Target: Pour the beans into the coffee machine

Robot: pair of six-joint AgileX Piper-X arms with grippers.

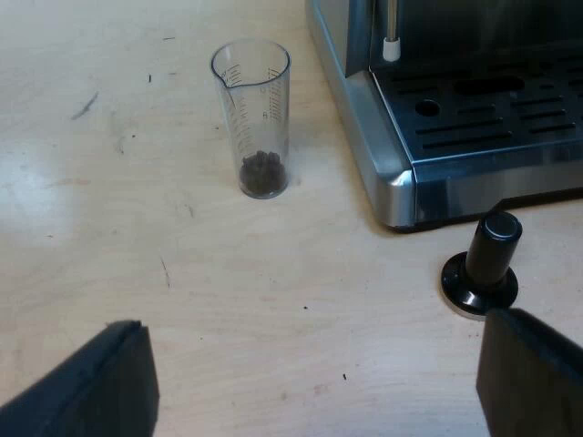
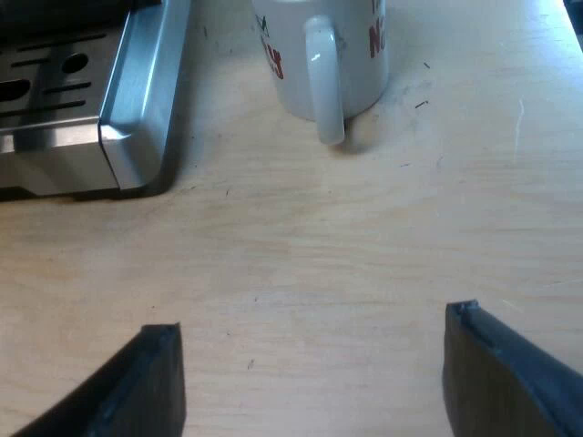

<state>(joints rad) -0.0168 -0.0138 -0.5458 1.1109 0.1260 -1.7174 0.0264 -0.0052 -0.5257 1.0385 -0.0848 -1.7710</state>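
Right now, in the left wrist view, the left gripper [image 1: 314, 387] is hovering low over the pale wooden table [image 1: 137, 237], its two black fingers standing wide apart and gripping nothing. Ahead of it the measuring glass [image 1: 251, 118] is standing upright on the table, near the corner of the espresso machine [image 1: 401, 182] but apart from it. A small heap of beans [image 1: 262, 173] is lying in its bottom. A tamper [image 1: 483, 266] with a black knob is sitting just in front of the machine's corner, close to one of the near fingers. The slotted drip tray [image 1: 496, 123] is showing on the machine's base.

I am judging the glass to be light, stiff and smooth-walled, so a careless nudge is likely to be tipping it or sliding it away. Being clear and thin, it may also be cracking under a hard squeeze. The middle of the wall, above the beans and below the rim, is looking like the best hold. The fingers should be closing gently on opposite sides and leaving the pouring lip free.

In the right wrist view, the right gripper [image 2: 314, 382] is hanging over the table with its fingers likewise spread and carrying nothing. A white mug [image 2: 319, 55] with red lettering is standing beyond it, handle turned toward the gripper, apart from the machine's corner. The glass is not yet being held.
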